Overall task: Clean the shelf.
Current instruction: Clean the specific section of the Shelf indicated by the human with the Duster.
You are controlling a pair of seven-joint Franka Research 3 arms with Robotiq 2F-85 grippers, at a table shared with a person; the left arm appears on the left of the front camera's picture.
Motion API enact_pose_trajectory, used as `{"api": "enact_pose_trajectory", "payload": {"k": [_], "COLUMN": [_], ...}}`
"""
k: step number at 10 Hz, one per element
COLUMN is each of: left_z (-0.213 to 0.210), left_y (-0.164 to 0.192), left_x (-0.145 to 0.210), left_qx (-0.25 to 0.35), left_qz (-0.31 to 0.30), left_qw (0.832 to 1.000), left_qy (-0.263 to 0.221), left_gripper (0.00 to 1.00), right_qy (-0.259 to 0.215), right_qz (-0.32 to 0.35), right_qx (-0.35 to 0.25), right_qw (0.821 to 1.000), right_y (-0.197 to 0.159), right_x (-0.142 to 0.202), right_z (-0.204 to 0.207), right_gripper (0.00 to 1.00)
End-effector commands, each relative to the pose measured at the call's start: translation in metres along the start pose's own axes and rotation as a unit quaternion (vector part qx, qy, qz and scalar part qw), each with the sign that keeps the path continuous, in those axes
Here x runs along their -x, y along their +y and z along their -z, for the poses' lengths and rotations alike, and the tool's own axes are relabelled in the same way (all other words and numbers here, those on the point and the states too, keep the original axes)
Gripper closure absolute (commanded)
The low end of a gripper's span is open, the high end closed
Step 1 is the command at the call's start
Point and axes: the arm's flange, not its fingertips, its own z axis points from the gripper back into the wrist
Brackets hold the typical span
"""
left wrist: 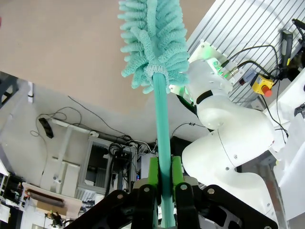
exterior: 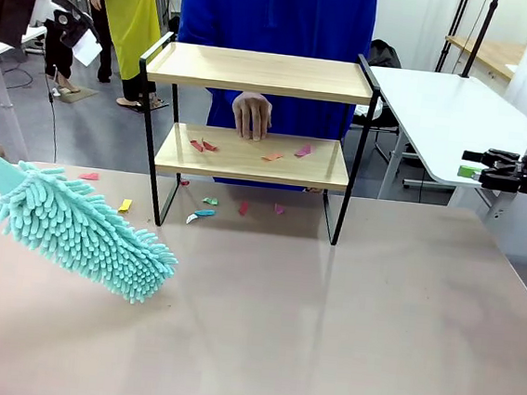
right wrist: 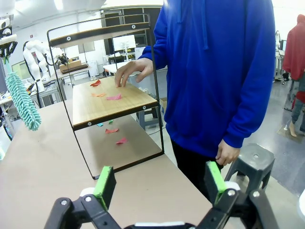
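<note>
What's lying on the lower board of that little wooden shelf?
Small paper bits: red scraps, an orange scrap and a pink scrap. A person's hand also rests on the lower board. Anything beneath that hand is covered.

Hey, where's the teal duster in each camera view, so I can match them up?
Front view: duster at lower left, head slanting down over the tan table.
Left wrist view: duster at top centre, handle running down between the green fingers.
Right wrist view: duster at far left, head down.
Shared landmark: the tan table.
</note>
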Motion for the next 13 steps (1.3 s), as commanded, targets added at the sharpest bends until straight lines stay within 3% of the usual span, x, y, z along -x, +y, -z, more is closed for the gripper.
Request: {"api": "enact_pose_trajectory", "payload": {"k": [1, 11, 13], "left_z": [-0.002, 0.0, 0.001], "left_y": [-0.001, 0.0, -0.01], "left_x": [0.005, 0.0, -0.008], "left_qx": [0.009, 0.0, 0.051], "left_qz": [0.0, 0.0, 0.042], "left_qw": [1.0, 1.0, 0.995], "left_qy": [-0.005, 0.0, -0.074], "left_gripper": [0.87, 0.87, 0.87], "right_qy": [-0.001, -0.001, -0.001], "right_qz": [-0.007, -0.007, -0.007], "right_qx": [-0.001, -0.001, -0.001], "right_qw": [1.0, 1.0, 1.0], "right_y": [0.002, 0.002, 0.002], "right_x": [-0.002, -0.002, -0.002], "right_z": [0.002, 0.002, 0.002], "right_gripper": [0.0, 0.0, 0.0]}}
